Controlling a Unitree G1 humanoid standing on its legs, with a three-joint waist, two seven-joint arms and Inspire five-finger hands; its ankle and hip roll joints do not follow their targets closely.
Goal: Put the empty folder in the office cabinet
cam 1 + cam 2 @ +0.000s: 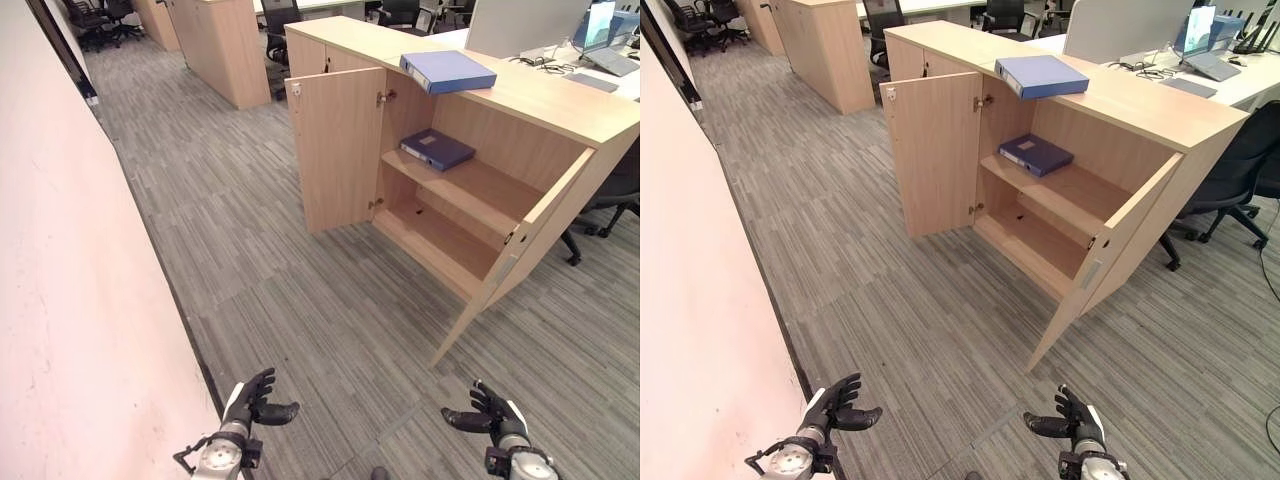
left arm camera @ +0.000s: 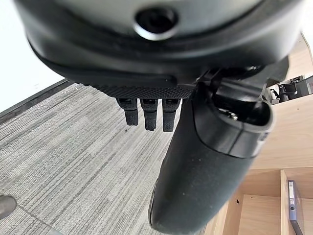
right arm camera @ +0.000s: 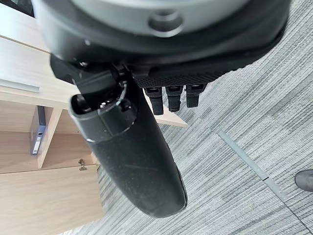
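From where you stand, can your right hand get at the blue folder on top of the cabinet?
Probably not yet: the right hand hangs low, open carpet away from the folder on the cabinet. The cabinet's open right door blocks the way.

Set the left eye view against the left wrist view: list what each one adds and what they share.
Left eye view adds: the blue folder lying on top of the cabinet, both cabinet doors standing open, the right hand open above the carpet, and an office chair beside the cabinet. Left wrist view adds: the left hand from very close, thumb and fingers relaxed, holding nothing. Shared: the left hand, the grey carpet, the cabinet and the darker folder on its upper shelf.
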